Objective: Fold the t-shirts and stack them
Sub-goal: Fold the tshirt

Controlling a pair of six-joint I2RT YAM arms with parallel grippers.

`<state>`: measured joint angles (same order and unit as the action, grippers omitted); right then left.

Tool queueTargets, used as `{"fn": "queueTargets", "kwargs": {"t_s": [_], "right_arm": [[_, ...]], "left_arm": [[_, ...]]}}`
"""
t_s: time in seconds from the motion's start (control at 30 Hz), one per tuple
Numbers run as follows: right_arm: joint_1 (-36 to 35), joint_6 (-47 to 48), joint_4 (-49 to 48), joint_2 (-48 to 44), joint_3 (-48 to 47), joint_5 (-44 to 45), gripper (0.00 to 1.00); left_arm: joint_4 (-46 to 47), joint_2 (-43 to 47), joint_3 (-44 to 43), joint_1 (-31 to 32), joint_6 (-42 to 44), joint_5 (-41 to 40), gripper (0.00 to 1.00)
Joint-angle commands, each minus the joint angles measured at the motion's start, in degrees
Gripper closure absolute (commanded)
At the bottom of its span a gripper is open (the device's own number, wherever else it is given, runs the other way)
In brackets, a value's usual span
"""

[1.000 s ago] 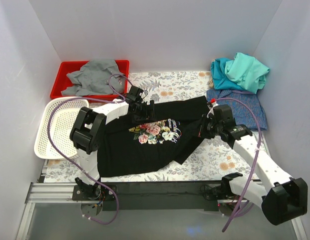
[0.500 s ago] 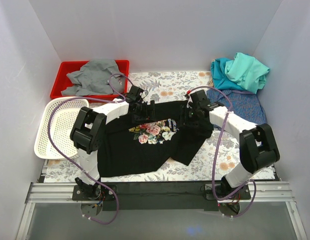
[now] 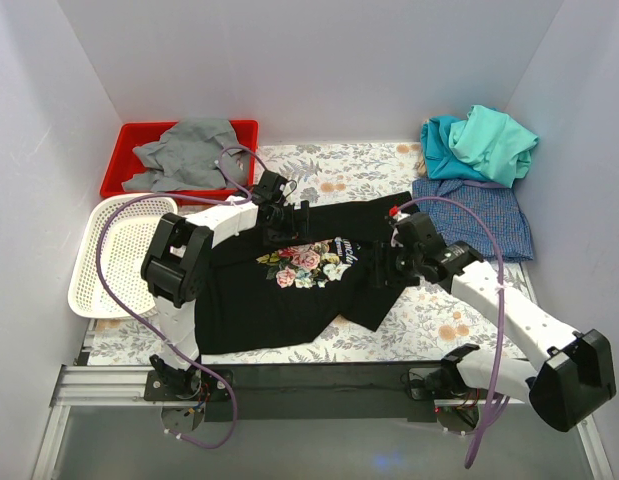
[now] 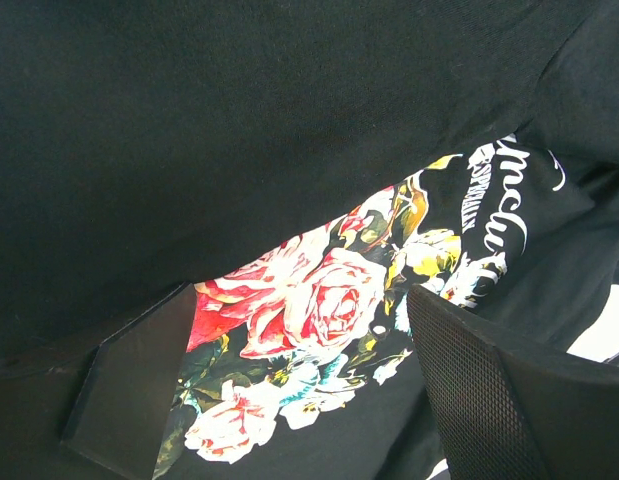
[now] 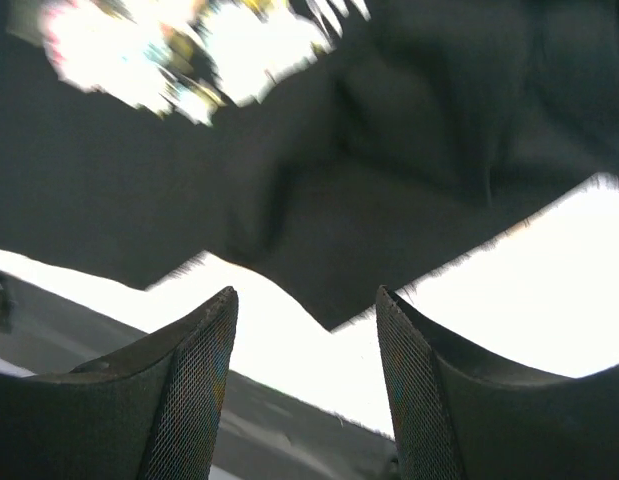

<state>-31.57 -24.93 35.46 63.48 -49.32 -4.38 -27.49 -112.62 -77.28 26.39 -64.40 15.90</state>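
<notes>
plain white walls (image 3: 309,60) close in a desk (image 3: 329,165) covered with a floral cloth.

top view: the black t-shirt (image 3: 259,300) lies spread across the middle of the desk, rose print (image 3: 309,265) facing up, its right side bunched and folded inward. the left claw (image 3: 287,228) sits low over the shirt just behind the print. the right claw (image 3: 374,268) is raised above the bunched right edge. far right corner: a teal shirt (image 3: 441,140) and a mint-green shirt (image 3: 497,140) are heaped together, resting partly on a blue-checked shirt (image 3: 489,215) laid flat. far left: a red tray (image 3: 124,135) holds a grey cloth (image 3: 184,150). just in front of it stands a white mesh basket (image 3: 114,260), and a purple cable (image 3: 101,265) loops over it.

left wrist view: the fingers (image 4: 139,385) are spread wide with nothing gripped between them; black cloth and the print lie directly below.

right wrist view: blurred. the fingers (image 5: 189,370) stand moderately apart, gripping nothing, and the shirt's black edge lies beyond them against the bright desk.
</notes>
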Motion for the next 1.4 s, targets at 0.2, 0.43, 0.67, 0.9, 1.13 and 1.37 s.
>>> {"fn": "queueTargets", "kwargs": {"t_s": [0.2, 0.43, 0.67, 0.9, 1.13, 1.37], "right_arm": [[-3.23, -7.15, 5.41, 5.67, 3.79, 14.75, 0.36], [-3.85, -8.82, 2.43, 12.27, 4.32, 20.46, 0.33], [-4.20, -9.88, -2.76, 17.37, 5.11, 20.03, 0.33], [-4.37, -11.28, -4.26, 20.10, 7.30, 19.32, 0.38], [-4.55, -13.48, -4.35, 19.49, 11.61, 18.45, 0.64], [-6.83, -17.07, -0.06, 12.21, 14.25, 16.25, 0.99]], "left_arm": [[-3.10, -0.41, -0.42, -0.20, 1.03, -2.89, 0.14], [-2.92, -0.23, -0.07, -0.11, 1.12, -2.72, 0.13], [-3.19, -0.06, -0.24, -0.20, 1.30, -2.80, 0.13], [-3.71, -0.41, -0.60, -0.20, 1.82, -2.89, 0.13], [-4.16, -0.76, -0.51, -0.20, 2.17, -2.98, 0.13], [-4.86, -1.02, -1.21, -0.20, 2.53, -2.98, 0.13]]}}
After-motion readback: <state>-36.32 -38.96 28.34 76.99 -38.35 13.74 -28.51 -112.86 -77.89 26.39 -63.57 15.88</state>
